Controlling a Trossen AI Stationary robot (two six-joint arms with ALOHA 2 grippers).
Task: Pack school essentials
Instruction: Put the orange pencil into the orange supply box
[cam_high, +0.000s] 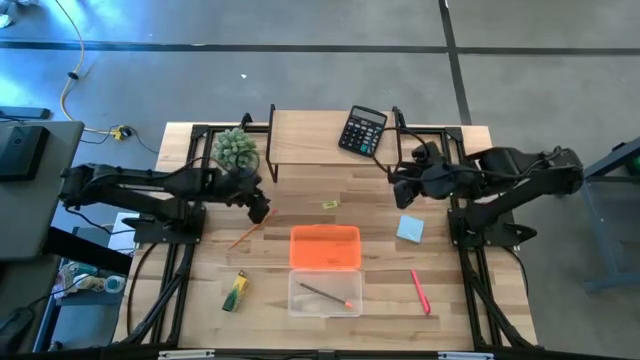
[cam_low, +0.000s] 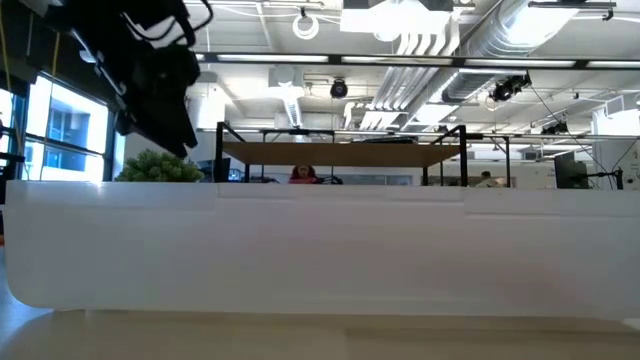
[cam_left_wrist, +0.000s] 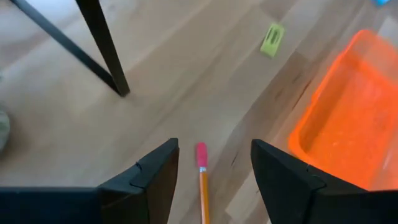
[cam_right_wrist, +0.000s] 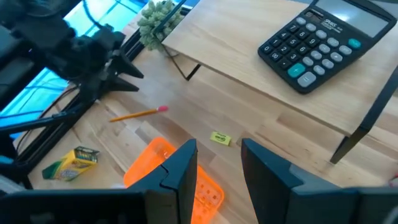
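Observation:
A wooden pencil (cam_high: 243, 235) with a pink eraser (cam_left_wrist: 201, 154) lies flat on the table. My left gripper (cam_high: 259, 209) hovers open over its eraser end, one finger on each side in the left wrist view, apart from it. An orange tray (cam_high: 325, 247) lies beside a clear box (cam_high: 325, 293) that holds another pencil (cam_high: 326, 295). Flat on the table lie a green-yellow crayon box (cam_high: 234, 291), a pink pen (cam_high: 419, 291), a light-blue note pad (cam_high: 410, 229) and a tiny yellow piece (cam_high: 329, 205). My right gripper (cam_high: 397, 187) is raised at the right, open and holding nothing.
A black calculator (cam_high: 362, 130) lies on the raised wooden shelf (cam_high: 310, 135) at the far edge, on black legs (cam_left_wrist: 102, 46). A spiky green plant (cam_high: 235, 148) stands at the shelf's left end. The tiny yellow piece lies between the tray and the shelf.

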